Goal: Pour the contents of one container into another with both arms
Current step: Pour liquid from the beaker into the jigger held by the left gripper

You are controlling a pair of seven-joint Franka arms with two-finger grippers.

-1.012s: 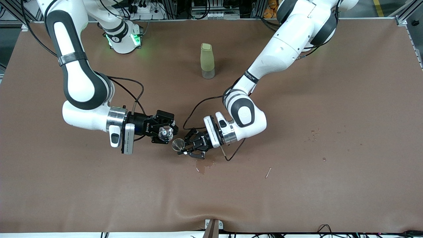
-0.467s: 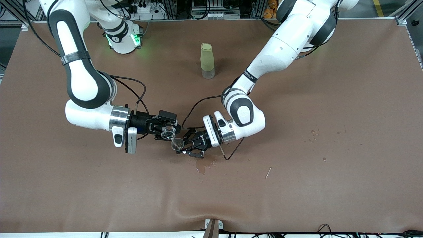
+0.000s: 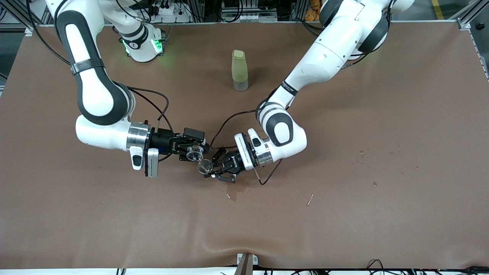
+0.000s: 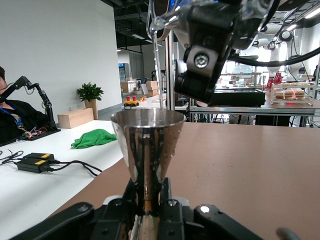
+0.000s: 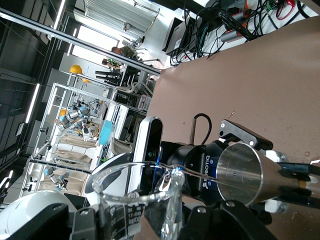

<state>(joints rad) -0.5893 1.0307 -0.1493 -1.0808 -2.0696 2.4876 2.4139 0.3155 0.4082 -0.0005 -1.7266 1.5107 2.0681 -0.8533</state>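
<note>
Over the middle of the brown counter, the right pincer grips a tilted glass beaker, its lip just above the upright steel cup clamped in the left pincer. A thin stream falls into the cup's mouth. Beaker markings cannot be fully read; pincer lettering can be read.
</note>
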